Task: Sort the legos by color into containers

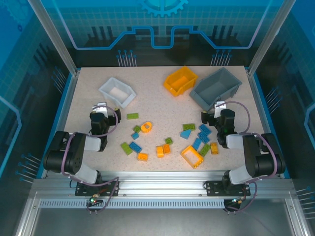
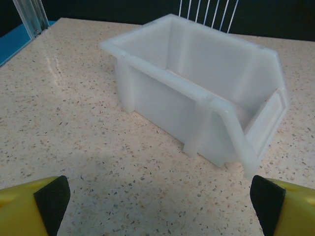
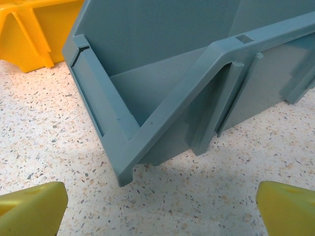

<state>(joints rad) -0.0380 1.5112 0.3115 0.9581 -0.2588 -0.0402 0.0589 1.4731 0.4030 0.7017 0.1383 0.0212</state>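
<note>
Mid-tabletop the legos lie scattered, unsorted; my left hand gapes empty before the white bin, right hand likewise before the grey bin. I'd turn toward them and drop squarely over one isolated brick

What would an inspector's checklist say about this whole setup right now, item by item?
Surface: speckled table, no spills seen.
Job's things: blue, green and orange legos scattered loose between the arms; white bin, orange bin and grey bin at the far side, no brick seen inside any.
Clutter: nothing seen.
Grippers: left gripper open, facing the white bin; right gripper open, facing the grey bin.
Cables: cables loop along each arm, clear of the legos.
Surroundings: clear panels on aluminium posts; metal rail at the near edge.
</note>
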